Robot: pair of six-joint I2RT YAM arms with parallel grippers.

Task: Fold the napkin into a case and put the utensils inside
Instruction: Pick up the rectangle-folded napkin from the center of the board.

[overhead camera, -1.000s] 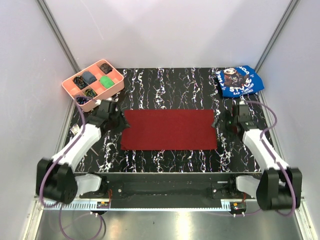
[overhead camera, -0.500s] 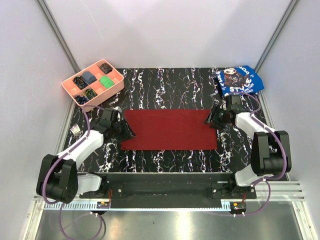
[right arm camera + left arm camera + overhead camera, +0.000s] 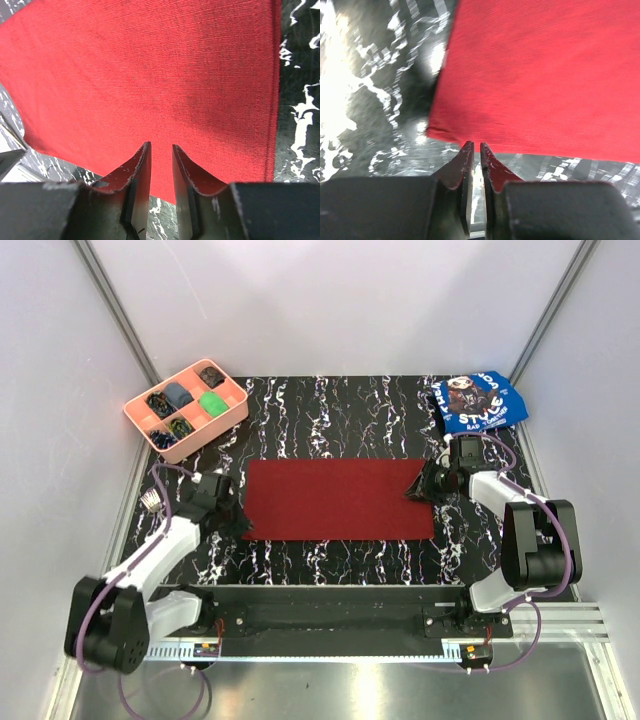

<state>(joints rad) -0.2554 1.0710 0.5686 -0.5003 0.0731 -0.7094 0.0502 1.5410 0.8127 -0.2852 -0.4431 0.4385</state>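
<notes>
Both hands have slid in and squeezed narrower. The left hand point(image 3: 237, 526) is at the near-left corner of the napkin point(image 3: 340, 498), almost shut. It is not pinching the cloth. The right hand point(image 3: 417, 488) is at the napkin's right end, half open over the cloth. I think a fold is about to start. The napkin lies flat on the desk point(image 3: 340, 410), and its long side runs left to right.
</notes>
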